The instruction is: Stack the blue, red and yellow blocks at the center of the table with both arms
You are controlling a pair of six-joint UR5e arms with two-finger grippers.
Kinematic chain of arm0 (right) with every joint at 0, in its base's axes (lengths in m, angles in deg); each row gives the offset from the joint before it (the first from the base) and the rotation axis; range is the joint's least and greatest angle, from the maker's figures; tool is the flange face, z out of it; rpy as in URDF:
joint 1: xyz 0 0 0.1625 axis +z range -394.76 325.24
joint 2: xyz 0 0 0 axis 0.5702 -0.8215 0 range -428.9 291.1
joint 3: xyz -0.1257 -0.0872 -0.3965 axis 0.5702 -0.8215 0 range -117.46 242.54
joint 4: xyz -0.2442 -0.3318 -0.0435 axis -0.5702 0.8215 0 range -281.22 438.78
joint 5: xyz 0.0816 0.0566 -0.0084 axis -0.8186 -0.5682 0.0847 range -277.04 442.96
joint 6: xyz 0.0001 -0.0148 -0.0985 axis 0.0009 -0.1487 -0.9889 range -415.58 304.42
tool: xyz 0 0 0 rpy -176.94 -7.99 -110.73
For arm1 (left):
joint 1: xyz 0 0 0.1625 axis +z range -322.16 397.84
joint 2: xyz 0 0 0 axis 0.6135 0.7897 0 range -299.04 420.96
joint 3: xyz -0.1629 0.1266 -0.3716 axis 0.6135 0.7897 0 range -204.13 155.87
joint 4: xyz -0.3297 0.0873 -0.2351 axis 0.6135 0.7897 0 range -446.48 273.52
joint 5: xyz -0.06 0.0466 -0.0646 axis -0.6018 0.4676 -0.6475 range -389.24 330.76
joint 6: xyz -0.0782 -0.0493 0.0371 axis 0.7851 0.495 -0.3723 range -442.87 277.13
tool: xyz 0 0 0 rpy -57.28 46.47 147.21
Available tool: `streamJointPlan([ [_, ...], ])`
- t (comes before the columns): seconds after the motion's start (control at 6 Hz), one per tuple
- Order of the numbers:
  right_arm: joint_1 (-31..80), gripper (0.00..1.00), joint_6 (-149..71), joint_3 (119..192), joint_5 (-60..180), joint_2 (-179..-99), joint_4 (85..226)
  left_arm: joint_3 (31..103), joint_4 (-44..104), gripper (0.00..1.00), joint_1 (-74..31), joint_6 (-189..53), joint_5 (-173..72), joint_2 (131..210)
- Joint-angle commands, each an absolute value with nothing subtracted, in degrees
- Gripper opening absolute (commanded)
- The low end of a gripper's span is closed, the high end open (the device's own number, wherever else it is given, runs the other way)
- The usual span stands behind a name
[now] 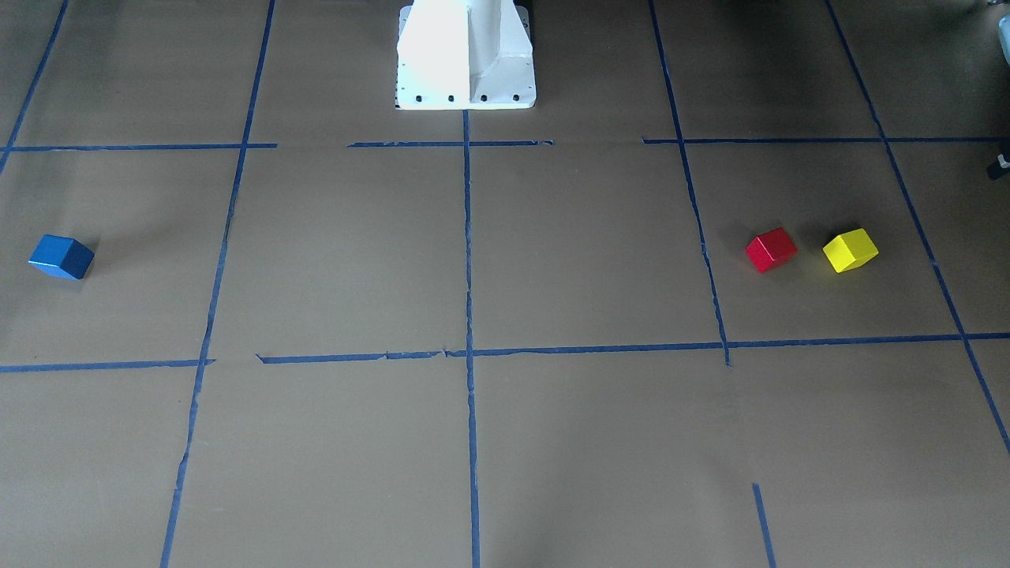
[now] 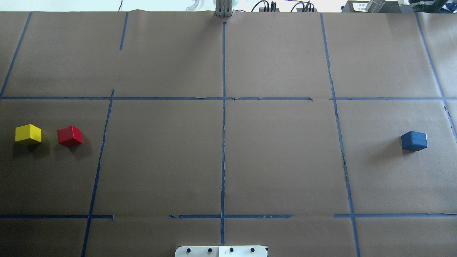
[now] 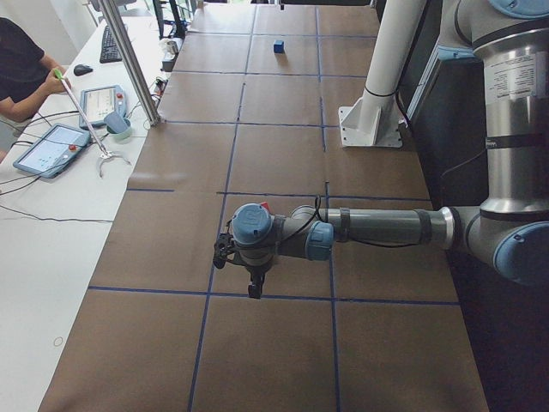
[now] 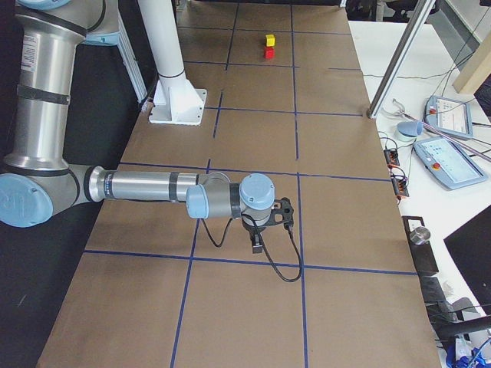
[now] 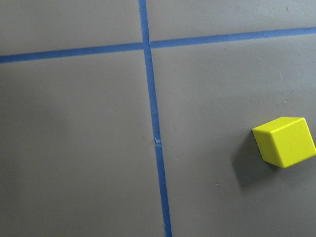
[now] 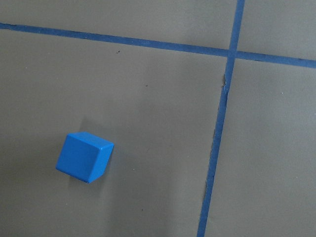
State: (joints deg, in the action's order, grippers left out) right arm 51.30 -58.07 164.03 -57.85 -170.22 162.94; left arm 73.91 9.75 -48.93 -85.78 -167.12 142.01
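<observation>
Cubes with crisp edges and matte painted faces wait unstacked on a bench [image 2: 278, 160] wrapped in smooth brown paper and gridded with blue tape [image 2: 223, 142], frayed in spots. Well off to the robot's right of the flared white pedestal [image 1: 465, 55] lies the blue block [image 2: 414, 140], alone. Well off to the pedestal's other side stand the red block [image 2: 70, 136] and, just beyond it and not touching, the yellow block [image 2: 28, 134]. The left gripper [image 3: 255, 290] and right gripper [image 4: 258, 245] hang above the paper, each far out on its own side of the pedestal. Whether their fingers are apart or together cannot be told.
</observation>
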Motion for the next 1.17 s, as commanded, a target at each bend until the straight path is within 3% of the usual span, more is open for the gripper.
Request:
streamJointPlan([
  [0.0, 51.02, 1.00, -58.92, 163.88, -56.80, -172.07, 162.98, 74.65, 9.59, 1.00, -49.34, -86.91, -166.88, 142.34],
  [0.5, 50.93, 1.00, -58.66, 162.03, -57.73, -172.26, 160.88, 78.68, 10.12, 1.00, -49.43, -86.30, -167.75, 137.70],
  [1.0, 50.84, 1.00, -58.48, 162.30, -60.56, -173.49, 154.48, 77.91, 10.47, 1.00, -49.43, -87.00, -169.60, 136.90],
])
